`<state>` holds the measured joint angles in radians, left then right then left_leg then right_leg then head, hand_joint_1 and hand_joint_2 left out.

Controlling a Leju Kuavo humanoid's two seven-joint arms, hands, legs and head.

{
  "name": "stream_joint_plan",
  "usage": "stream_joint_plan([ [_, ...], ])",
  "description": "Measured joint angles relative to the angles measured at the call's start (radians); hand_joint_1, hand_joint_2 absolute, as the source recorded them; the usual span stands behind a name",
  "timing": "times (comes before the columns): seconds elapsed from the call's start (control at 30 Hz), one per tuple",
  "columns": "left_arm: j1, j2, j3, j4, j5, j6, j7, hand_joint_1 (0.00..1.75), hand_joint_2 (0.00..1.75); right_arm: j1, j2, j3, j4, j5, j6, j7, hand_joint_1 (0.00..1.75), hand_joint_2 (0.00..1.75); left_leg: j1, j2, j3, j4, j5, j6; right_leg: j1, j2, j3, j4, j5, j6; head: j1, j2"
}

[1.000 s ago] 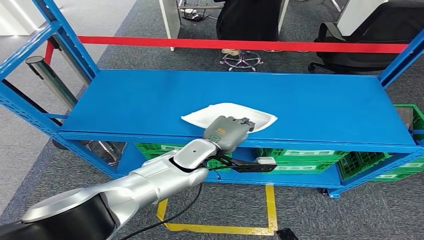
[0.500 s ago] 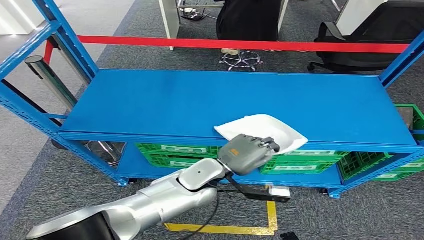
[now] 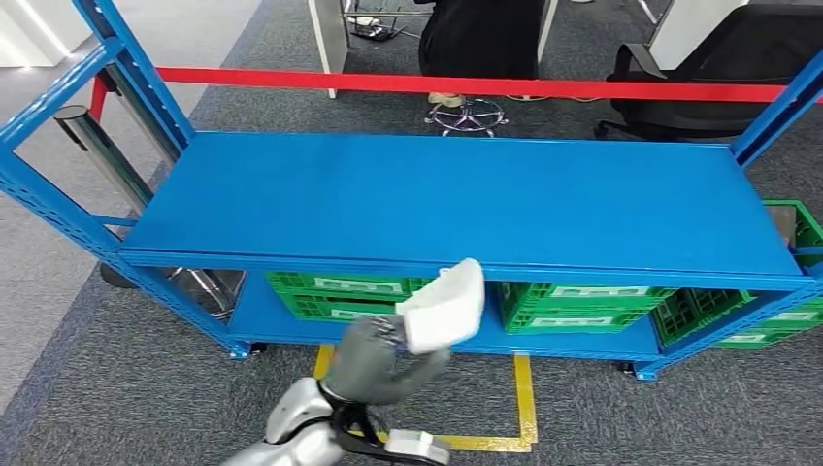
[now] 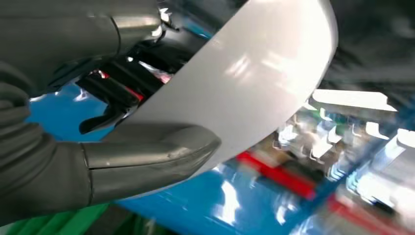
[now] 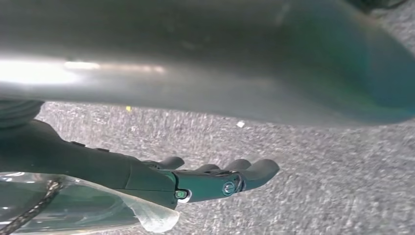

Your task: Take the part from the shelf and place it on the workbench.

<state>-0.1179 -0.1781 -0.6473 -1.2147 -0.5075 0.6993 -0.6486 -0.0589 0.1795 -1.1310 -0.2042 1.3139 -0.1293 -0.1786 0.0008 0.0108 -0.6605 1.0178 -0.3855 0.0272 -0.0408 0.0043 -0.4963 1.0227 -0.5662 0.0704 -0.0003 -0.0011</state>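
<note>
The white part (image 3: 443, 305), a shallow tray-like shell, is off the blue shelf (image 3: 466, 199) and hangs tilted on edge in front of the shelf's front rail. My left hand (image 3: 373, 357) holds it from below. In the left wrist view the part (image 4: 244, 83) is gripped between the thick grey thumb (image 4: 147, 159) and the dark fingers (image 4: 115, 95) behind it. My right hand (image 5: 205, 180) hangs over grey carpet, its fingers stretched out with nothing in them.
The shelf's top deck is bare blue metal. Green crates (image 3: 573, 306) fill the lower level. A red bar (image 3: 466, 85) runs along the back, with office chairs (image 3: 718, 68) behind it. Yellow tape (image 3: 524, 403) marks the carpet before the shelf.
My left hand has drawn the white part off the shelf deck, back and down toward me, and the part has tipped from flat to on edge.
</note>
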Motion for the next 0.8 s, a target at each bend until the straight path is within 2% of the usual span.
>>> stream_joint_plan([
  [0.03, 0.041, 0.012, 0.042, -0.066, 0.073, 0.000, -0.024, 1.75, 1.75, 0.003, 0.001, -0.001, 0.000, 0.001, -0.002, 0.002, 0.00, 0.00, -0.001, -0.001, -0.004, 0.005, 0.003, -0.007, 0.002, 0.004, 0.003, -0.012, 0.001, -0.009, 0.000, 0.000],
  [0.1, 0.131, 0.031, 0.114, -0.186, 0.199, -0.009, -0.042, 1.75, 1.75, 0.009, 0.003, -0.004, 0.000, 0.005, -0.006, 0.005, 0.00, 0.00, 0.001, -0.004, -0.005, 0.008, 0.012, -0.018, 0.005, 0.008, -0.012, -0.004, 0.007, -0.029, -0.002, 0.000],
  [0.13, 0.172, 0.039, 0.149, -0.237, 0.246, -0.018, -0.043, 1.75, 1.75, 0.011, 0.003, -0.005, 0.000, 0.006, -0.007, 0.005, 0.00, 0.00, 0.003, -0.005, -0.009, 0.012, 0.005, -0.024, 0.006, 0.007, -0.020, -0.004, 0.011, -0.038, -0.002, 0.000],
  [0.17, 0.206, 0.046, 0.183, -0.280, 0.283, -0.026, -0.043, 1.75, 1.75, 0.012, 0.003, -0.007, 0.000, 0.008, -0.008, 0.005, 0.00, 0.00, 0.006, -0.006, -0.016, 0.028, -0.019, -0.029, 0.007, 0.005, -0.026, -0.003, 0.018, -0.047, -0.004, 0.000],
  [0.2, 0.232, 0.051, 0.216, -0.319, 0.312, -0.032, -0.044, 1.75, 1.75, 0.013, 0.004, -0.008, 0.000, 0.009, -0.009, 0.004, 0.00, 0.00, 0.008, -0.006, -0.026, 0.062, -0.063, -0.034, 0.007, 0.003, -0.033, -0.003, 0.027, -0.055, -0.004, 0.000],
  [0.27, 0.272, 0.056, 0.278, -0.384, 0.358, -0.044, -0.044, 1.75, 1.75, 0.014, 0.006, -0.009, 0.000, 0.013, -0.010, 0.000, 0.00, 0.00, 0.009, -0.007, -0.048, 0.182, -0.173, -0.041, 0.010, -0.001, -0.050, -0.002, 0.047, -0.065, -0.007, 0.000],
  [0.3, 0.289, 0.056, 0.314, -0.412, 0.382, -0.058, -0.044, 1.75, 1.75, 0.014, 0.007, -0.009, 0.000, 0.015, -0.010, -0.003, 0.00, 0.00, 0.009, -0.008, -0.053, 0.242, -0.209, -0.043, 0.012, -0.002, -0.061, -0.001, 0.056, -0.067, -0.007, 0.000],
  [0.33, 0.305, 0.054, 0.351, -0.434, 0.402, -0.074, -0.044, 1.75, 1.75, 0.014, 0.008, -0.009, 0.000, 0.017, -0.010, -0.006, 0.00, 0.00, 0.008, -0.008, -0.047, 0.281, -0.223, -0.042, 0.014, -0.003, -0.073, -0.001, 0.065, -0.068, -0.007, 0.000],
  [0.37, 0.318, 0.052, 0.388, -0.452, 0.417, -0.090, -0.044, 1.75, 1.75, 0.015, 0.009, -0.009, 0.000, 0.019, -0.010, -0.008, 0.00, 0.00, 0.008, -0.008, -0.027, 0.285, -0.217, -0.039, 0.017, -0.003, -0.084, 0.000, 0.073, -0.068, -0.008, 0.000],
  [0.4, 0.330, 0.049, 0.422, -0.469, 0.427, -0.102, -0.044, 1.75, 1.75, 0.015, 0.010, -0.009, 0.000, 0.020, -0.010, -0.009, 0.00, 0.00, 0.007, -0.008, 0.010, 0.251, -0.197, -0.033, 0.019, -0.003, -0.094, 0.000, 0.081, -0.068, -0.008, 0.000],
  [0.47, 0.342, 0.045, 0.470, -0.497, 0.434, -0.111, -0.044, 1.75, 1.75, 0.014, 0.014, -0.009, 0.000, 0.021, -0.010, -0.010, 0.00, 0.00, 0.001, -0.011, 0.118, 0.111, -0.163, -0.014, 0.023, -0.002, -0.110, 0.000, 0.096, -0.066, -0.007, 0.000],
  [0.5, 0.344, 0.043, 0.486, -0.509, 0.435, -0.113, -0.044, 1.75, 1.75, 0.014, 0.016, -0.009, 0.000, 0.022, -0.010, -0.010, 0.00, 0.00, -0.002, -0.013, 0.165, 0.040, -0.159, -0.006, 0.024, -0.002, -0.114, 0.000, 0.104, -0.064, -0.007, 0.000],
  [0.53, 0.346, 0.041, 0.497, -0.520, 0.435, -0.115, -0.044, 1.75, 1.75, 0.013, 0.018, -0.009, 0.000, 0.022, -0.010, -0.011, 0.00, 0.00, -0.006, -0.015, 0.194, -0.007, -0.160, -0.002, 0.024, -0.003, -0.117, -0.001, 0.111, -0.059, -0.007, 0.000],
  [0.57, 0.350, 0.039, 0.508, -0.528, 0.438, -0.123, -0.044, 1.75, 1.75, 0.012, 0.020, -0.009, 0.000, 0.023, -0.010, -0.011, 0.00, 0.00, -0.010, -0.016, 0.206, -0.032, -0.164, 0.000, 0.023, -0.004, -0.119, -0.004, 0.120, -0.053, -0.007, 0.000],
  [0.63, 0.358, 0.026, 0.538, -0.538, 0.456, -0.162, -0.044, 1.75, 1.75, 0.013, 0.022, -0.009, 0.000, 0.026, -0.010, -0.011, 0.00, 0.00, -0.011, -0.012, 0.199, -0.045, -0.147, 0.001, 0.020, -0.004, -0.123, -0.009, 0.130, -0.039, -0.007, 0.000],
  [0.67, 0.361, 0.013, 0.562, -0.541, 0.473, -0.196, -0.044, 1.75, 1.75, 0.015, 0.022, -0.009, 0.000, 0.029, -0.010, -0.011, 0.00, 0.00, -0.010, -0.010, 0.192, -0.050, -0.136, 0.004, 0.019, -0.004, -0.129, -0.001, 0.115, -0.033, -0.006, 0.000],
  [0.7, 0.362, -0.004, 0.595, -0.542, 0.496, -0.242, -0.044, 1.75, 1.75, 0.016, 0.023, -0.009, 0.000, 0.031, -0.010, -0.010, 0.00, 0.00, -0.008, -0.007, 0.182, -0.055, -0.123, 0.009, 0.020, -0.004, -0.140, 0.022, 0.080, -0.030, -0.003, 0.000],
  [0.77, 0.362, -0.043, 0.691, -0.536, 0.547, -0.358, -0.044, 1.75, 1.75, 0.017, 0.023, -0.009, 0.000, 0.038, -0.010, -0.007, 0.00, 0.00, -0.008, -0.001, 0.154, -0.056, -0.100, 0.017, 0.020, -0.004, -0.169, 0.124, -0.023, -0.027, 0.000, 0.000],
  [0.8, 0.358, -0.062, 0.753, -0.525, 0.575, -0.424, -0.044, 1.75, 1.75, 0.018, 0.023, -0.009, 0.000, 0.043, -0.010, -0.004, 0.00, 0.00, -0.010, 0.001, 0.138, -0.055, -0.087, 0.019, 0.020, -0.004, -0.180, 0.188, -0.061, -0.025, 0.000, 0.000],
])
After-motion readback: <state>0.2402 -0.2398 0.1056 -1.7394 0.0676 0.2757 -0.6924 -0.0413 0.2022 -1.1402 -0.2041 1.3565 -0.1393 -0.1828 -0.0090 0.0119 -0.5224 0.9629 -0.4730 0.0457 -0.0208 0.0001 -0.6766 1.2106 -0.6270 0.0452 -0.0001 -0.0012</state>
